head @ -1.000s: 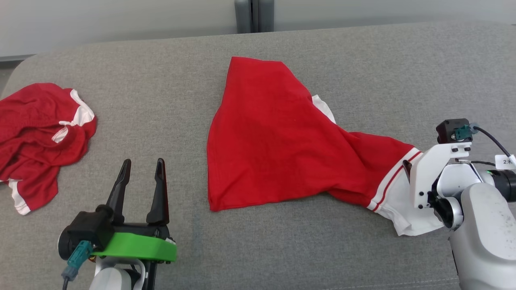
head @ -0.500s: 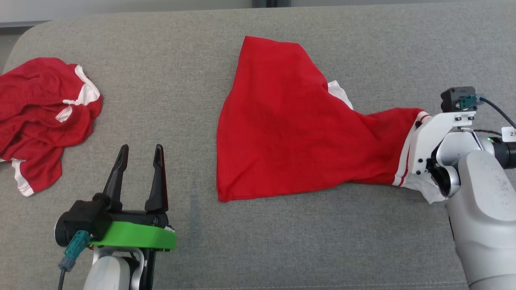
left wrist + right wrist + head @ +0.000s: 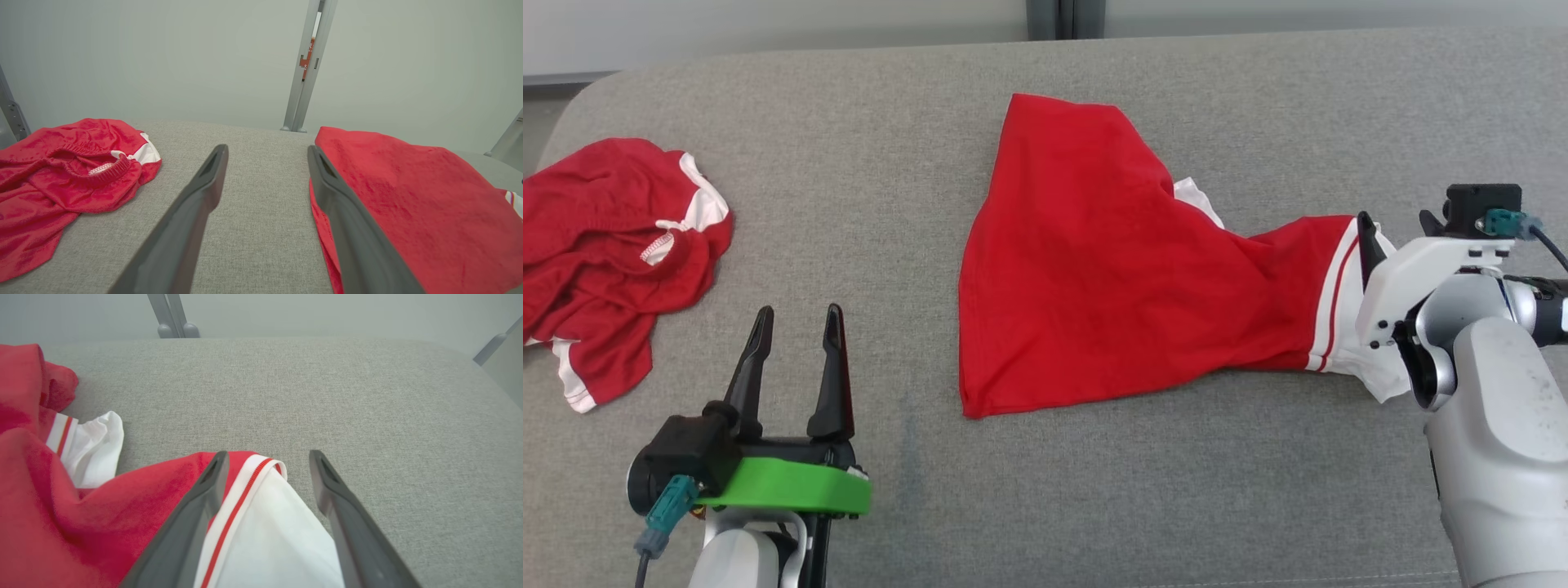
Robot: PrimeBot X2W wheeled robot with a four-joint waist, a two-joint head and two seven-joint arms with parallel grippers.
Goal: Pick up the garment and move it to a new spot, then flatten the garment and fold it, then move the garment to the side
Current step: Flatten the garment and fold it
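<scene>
Right gripper [image 3: 268, 457]: my fingers spread, straddling the white cuff [image 3: 265, 539] of the red garment [image 3: 1094, 278], mid-right of the head view. Garment body lies flat toward centre. Left gripper [image 3: 796, 317], lower left: spread, apart from it.

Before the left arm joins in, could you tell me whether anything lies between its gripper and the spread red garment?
Nothing visible does: bare grey surface separates the left gripper from the spread garment. The crumpled garment lies on the gripper's other side.
</scene>
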